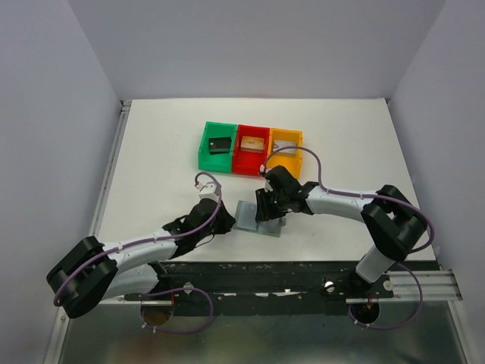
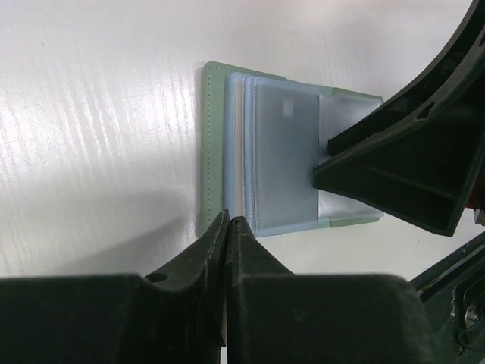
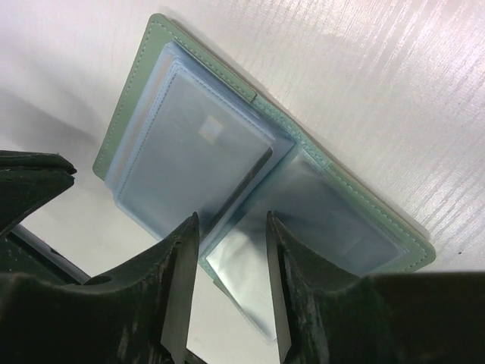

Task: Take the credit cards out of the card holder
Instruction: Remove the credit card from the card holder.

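The card holder (image 2: 216, 152) lies open on the white table, pale green outside with light-blue sleeves; it shows between the arms (image 1: 248, 215) in the top view. A silvery-grey credit card (image 3: 198, 152) sits in its top sleeve. My left gripper (image 2: 229, 221) is shut, its tips beside the holder's near edge. My right gripper (image 3: 231, 227) is open above the holder's fold, its fingers (image 3: 182, 258) either side of a loose clear sleeve (image 3: 246, 277) without gripping it. Other credit cards lie in the bins: a black one (image 1: 220, 144), a tan one (image 1: 253, 142) and a silvery one (image 1: 286, 143).
Green (image 1: 204, 152), red (image 1: 241, 161) and yellow (image 1: 297, 158) bins stand in a row just behind the holder. The right gripper's black fingers (image 2: 394, 171) reach over the holder's right half in the left wrist view. White walls enclose the table.
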Motion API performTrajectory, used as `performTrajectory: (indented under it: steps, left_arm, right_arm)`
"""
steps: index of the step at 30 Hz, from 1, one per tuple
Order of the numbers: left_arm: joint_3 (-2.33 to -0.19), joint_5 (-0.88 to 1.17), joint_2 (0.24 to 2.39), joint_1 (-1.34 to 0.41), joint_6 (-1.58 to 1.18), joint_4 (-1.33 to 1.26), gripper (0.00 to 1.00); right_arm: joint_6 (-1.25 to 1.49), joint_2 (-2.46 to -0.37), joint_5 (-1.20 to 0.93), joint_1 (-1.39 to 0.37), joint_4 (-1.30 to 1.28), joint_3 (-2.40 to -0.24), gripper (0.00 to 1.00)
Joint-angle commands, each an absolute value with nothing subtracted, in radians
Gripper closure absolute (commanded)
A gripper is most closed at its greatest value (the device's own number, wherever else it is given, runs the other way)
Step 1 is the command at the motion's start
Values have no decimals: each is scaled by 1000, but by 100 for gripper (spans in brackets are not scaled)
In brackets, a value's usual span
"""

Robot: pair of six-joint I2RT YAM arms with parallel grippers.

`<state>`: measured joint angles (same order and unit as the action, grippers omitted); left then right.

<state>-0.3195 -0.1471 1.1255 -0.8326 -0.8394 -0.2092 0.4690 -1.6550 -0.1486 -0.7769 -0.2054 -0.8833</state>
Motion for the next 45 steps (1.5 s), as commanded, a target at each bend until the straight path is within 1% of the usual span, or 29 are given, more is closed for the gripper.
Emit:
performTrajectory:
  steps: [1, 3, 6, 9, 11, 15, 16, 24, 27, 31, 37, 45]
  left_arm:
    - [-350, -186, 1112, -834, -815, -178, 86]
    - [-357, -186, 1123, -836, -810, -183, 86]
    - [-364, -175, 1146, -834, -810, -193, 86]
    - [-367, -157, 1166, -834, -810, -213, 86]
    - [-370, -150, 1175, -836, -808, -219, 86]
    - [-370, -141, 1192, -834, -805, -225, 86]
    - [-371, -138, 1196, -834, -805, -227, 86]
    - [-370, -132, 1229, -834, -813, -235, 87]
    - [-370, -135, 1229, -834, -816, -236, 87]
    - [-373, -141, 1226, -836, -815, -232, 87]
    - [-393, -149, 1212, -834, -796, -222, 87]
    - [-419, -156, 1180, -833, -762, -248, 84]
  right_arm:
    - [449, -1654, -167, -759, -201, -884, 48]
    - [451, -1660, -173, -756, -199, -887, 45]
    - [456, -1675, -186, -755, -192, -894, 44]
    - [462, -1687, -219, -755, -167, -890, 46]
    - [463, -1692, -232, -753, -150, -887, 51]
    - [462, -1701, -232, -752, -155, -894, 68]
    - [460, -1706, -226, -752, -163, -897, 71]
    - [448, -1692, -141, -744, -232, -897, 82]
    - [437, -1678, -124, -744, -238, -893, 84]
    - [423, -1675, -118, -742, -247, -893, 90]
    - [414, -1678, -112, -744, -250, -890, 91]
    - [410, -1683, -104, -744, -249, -884, 91]
